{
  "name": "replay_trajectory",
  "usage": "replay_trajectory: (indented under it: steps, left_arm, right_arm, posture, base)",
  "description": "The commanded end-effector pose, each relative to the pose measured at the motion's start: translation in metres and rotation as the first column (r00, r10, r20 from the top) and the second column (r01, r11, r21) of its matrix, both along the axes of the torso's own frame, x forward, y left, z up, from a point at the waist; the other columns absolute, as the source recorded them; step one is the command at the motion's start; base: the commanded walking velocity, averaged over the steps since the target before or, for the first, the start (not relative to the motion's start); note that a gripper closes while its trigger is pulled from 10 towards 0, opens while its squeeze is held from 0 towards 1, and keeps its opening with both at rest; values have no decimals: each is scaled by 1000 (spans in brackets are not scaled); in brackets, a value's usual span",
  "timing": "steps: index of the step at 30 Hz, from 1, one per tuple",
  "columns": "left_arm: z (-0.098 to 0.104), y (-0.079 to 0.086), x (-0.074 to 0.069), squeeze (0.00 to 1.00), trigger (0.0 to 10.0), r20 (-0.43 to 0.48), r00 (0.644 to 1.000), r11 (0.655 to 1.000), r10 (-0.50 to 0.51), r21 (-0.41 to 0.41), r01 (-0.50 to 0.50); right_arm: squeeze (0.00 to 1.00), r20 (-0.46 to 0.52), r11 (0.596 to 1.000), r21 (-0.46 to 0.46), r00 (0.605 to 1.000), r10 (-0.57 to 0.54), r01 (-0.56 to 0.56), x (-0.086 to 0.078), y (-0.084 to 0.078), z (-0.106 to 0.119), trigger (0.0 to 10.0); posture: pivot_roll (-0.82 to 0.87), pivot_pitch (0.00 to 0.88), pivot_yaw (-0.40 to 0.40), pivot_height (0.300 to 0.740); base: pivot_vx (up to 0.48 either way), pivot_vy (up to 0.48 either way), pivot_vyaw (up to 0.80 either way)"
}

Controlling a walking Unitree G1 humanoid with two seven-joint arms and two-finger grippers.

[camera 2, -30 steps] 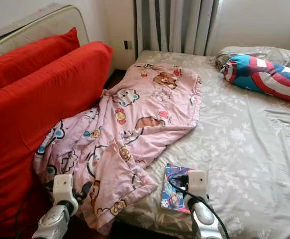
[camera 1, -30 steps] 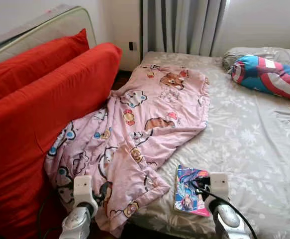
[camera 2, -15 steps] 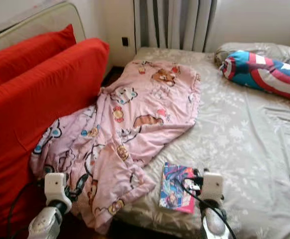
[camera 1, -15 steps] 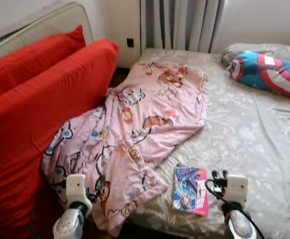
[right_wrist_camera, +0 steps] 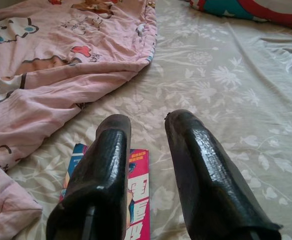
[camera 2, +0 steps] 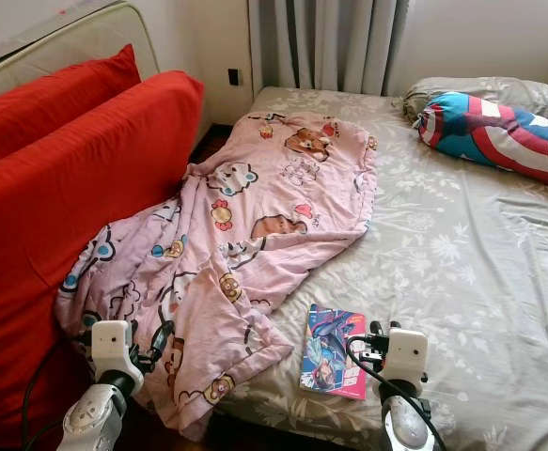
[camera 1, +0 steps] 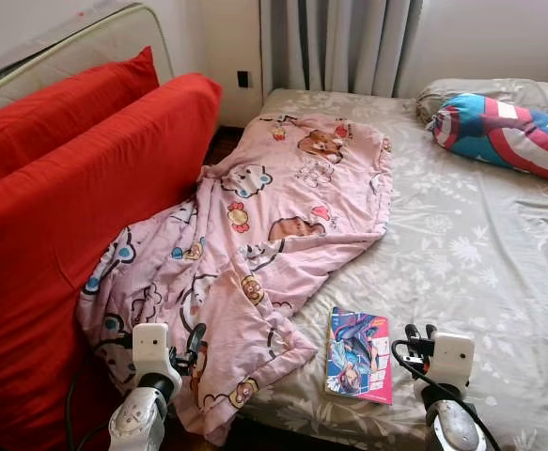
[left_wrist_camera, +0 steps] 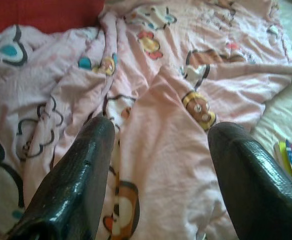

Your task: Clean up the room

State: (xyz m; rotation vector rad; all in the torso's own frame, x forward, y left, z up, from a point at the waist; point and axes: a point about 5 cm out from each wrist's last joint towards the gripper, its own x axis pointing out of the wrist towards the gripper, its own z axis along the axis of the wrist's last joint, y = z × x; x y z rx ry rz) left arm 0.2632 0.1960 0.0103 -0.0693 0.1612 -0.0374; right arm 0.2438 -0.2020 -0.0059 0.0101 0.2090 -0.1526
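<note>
A pink cartoon-print blanket (camera 1: 274, 216) lies crumpled across the left side of the bed and hangs off its near corner. A colourful comic book (camera 1: 358, 355) lies flat on the grey floral sheet (camera 1: 480, 254) near the bed's front edge. My left gripper (camera 1: 193, 338) hovers open well above the blanket's hanging corner, and the left wrist view has its fingers (left_wrist_camera: 80, 170) wide apart above pink cloth. Just right of the book, my right gripper (camera 1: 416, 333) is well above the sheet. Its fingers (right_wrist_camera: 196, 165) are a little apart with nothing between them.
Two big red cushions (camera 1: 67, 216) stand against the bed's left side, with a padded board (camera 1: 76, 47) leaning behind them. A shield-print pillow (camera 1: 504, 132) lies at the far right. Grey curtains (camera 1: 339, 42) hang behind the bed.
My right gripper has moved right, from over the book's right edge to the sheet beside it. The camera shifted slightly. The left gripper stays by the blanket corner.
</note>
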Motion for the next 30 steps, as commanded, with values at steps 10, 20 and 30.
replay_trajectory:
  steps: [10,20,30]
  left_arm:
    - [-2,-4,-2,0,10000,-14,1000,1000,-4,2,4]
    - [-3,-7,-4,0,10000,-16,1000,1000,-6,7,7]
    - [-2,-16,0,0,10000,-10,1000,1000,-18,12,18]
  right_arm:
    - [0,-48,1000,-16,999,22,-22,2,5,-3,10000]
    - [0,-46,999,-15,998,39,-39,-2,4,-5,10000]
    - [0,-48,999,6,998,40,-40,0,-3,-3,10000]
  posture:
    - [-27,86,19,715]
    - [-30,86,17,700]
    - [-29,93,-13,680]
  base:
    - [0,0,0]
    - [0,0,0]
    - [0,0,0]
